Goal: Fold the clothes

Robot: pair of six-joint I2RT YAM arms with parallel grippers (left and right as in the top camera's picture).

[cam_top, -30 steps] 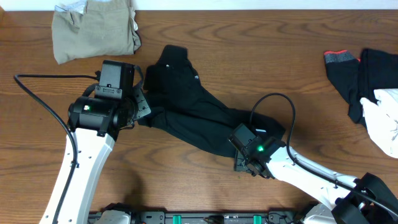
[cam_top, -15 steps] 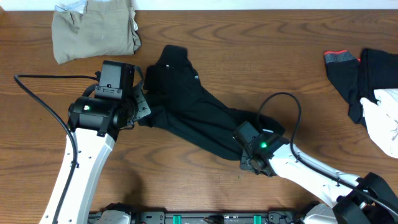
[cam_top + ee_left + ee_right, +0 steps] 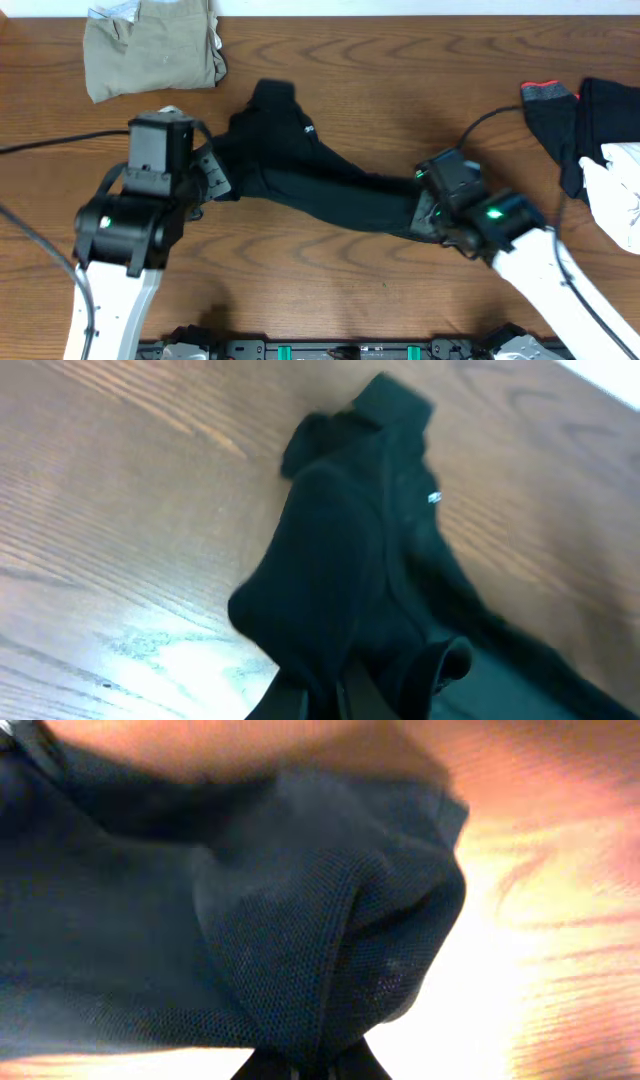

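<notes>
From overhead we cannot see the fingertips of the left gripper (image 3: 220, 186): its own wrist housing (image 3: 160, 150) and the black garment (image 3: 330, 185) cover them. The tips of the right gripper (image 3: 430, 212) are likewise buried in the cloth.

In the left wrist view the bottom edge cuts off all but a sliver of the fingers (image 3: 352, 695), and the whole picture is smeared. The white mark (image 3: 433, 498) ahead of that gripper is too small for us to read.

In the right wrist view the fingers (image 3: 345, 1068) are also cut off at the bottom edge, and everything beyond the bunched fabric is blurred.

The top edge cuts the khaki garment (image 3: 150, 55) beyond the left gripper. The right edge cuts the white garment (image 3: 622, 195) out past the right gripper.
</notes>
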